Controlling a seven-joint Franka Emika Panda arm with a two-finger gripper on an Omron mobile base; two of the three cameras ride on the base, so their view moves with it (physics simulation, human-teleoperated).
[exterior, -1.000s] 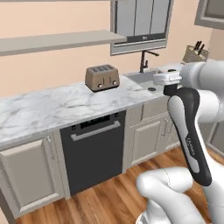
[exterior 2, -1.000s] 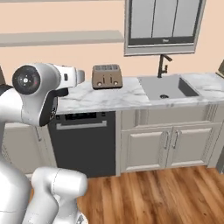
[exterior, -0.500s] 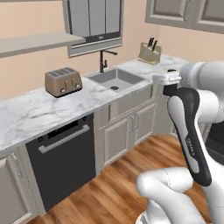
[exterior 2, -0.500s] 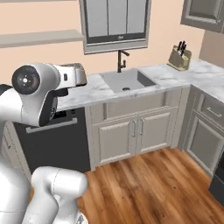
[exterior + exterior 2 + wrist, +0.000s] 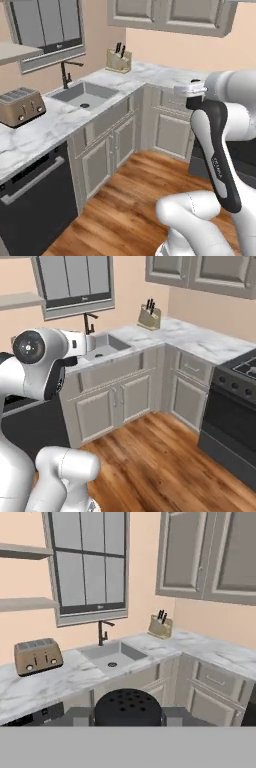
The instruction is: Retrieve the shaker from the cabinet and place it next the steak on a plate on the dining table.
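I have the shaker clamped in the gripper, its perforated black top sitting near the bottom of the hand view, though the fingers themselves are hard to make out; ahead lie the sink, the toaster to the left and the knife block a little to the right. I see no dining table, plate or steak here, so I judge transport is under way; my worry is the shaker slipping during a quick base turn, or the raised arm clipping the counter or stove.
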